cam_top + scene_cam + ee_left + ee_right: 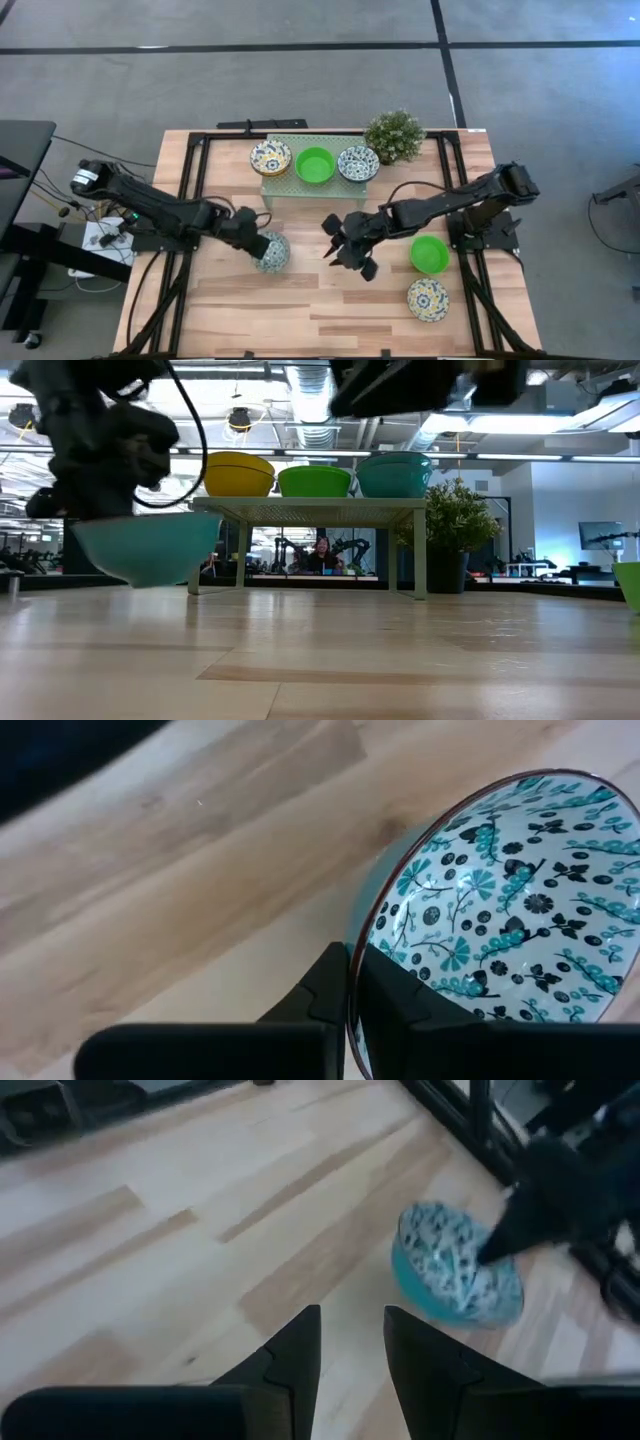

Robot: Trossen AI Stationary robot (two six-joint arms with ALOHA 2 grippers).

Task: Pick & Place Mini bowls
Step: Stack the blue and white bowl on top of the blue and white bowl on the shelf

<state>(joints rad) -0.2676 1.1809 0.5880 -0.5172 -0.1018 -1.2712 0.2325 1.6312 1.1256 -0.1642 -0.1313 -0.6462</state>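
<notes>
- Left end effector [262,243] was pinching the rim of a teal-patterned mini bowl [272,251]; in the left wrist view one finger [318,992] sat outside the wall and the other inside, with the rim between them.
- In the low view we saw that bowl [145,548] tilted and seemingly just off the bench [320,660], so we judged the step in hand as the lift and carry.
- Right end effector [352,250] was over mid-bench, fingers [296,1346] spread, nothing between them; it was on the move.
- A small green shelf [270,186] at the back of the bench held three bowls: a yellow-blue floral bowl [270,157], a green bowl [314,165] and a blue floral bowl [358,164]. A potted plant [394,136] stood just beside the shelf.
- Two more sat on the bench near the right arm: a second green bowl [429,254] and another floral bowl [427,299].
- We could not tell from the frames where the held bowl was meant to go.
- To do it well, in our view: a rim pinch is a thin hold, so keep the fingers pressed and raise slowly, since the bowl could pivot.
- Lift clear of the bench before any sideways travel.
- Route the left arm away from the right end effector, which was near.
- If the shelf is the goal, come in above the bowls there and set down flat before letting go.
</notes>
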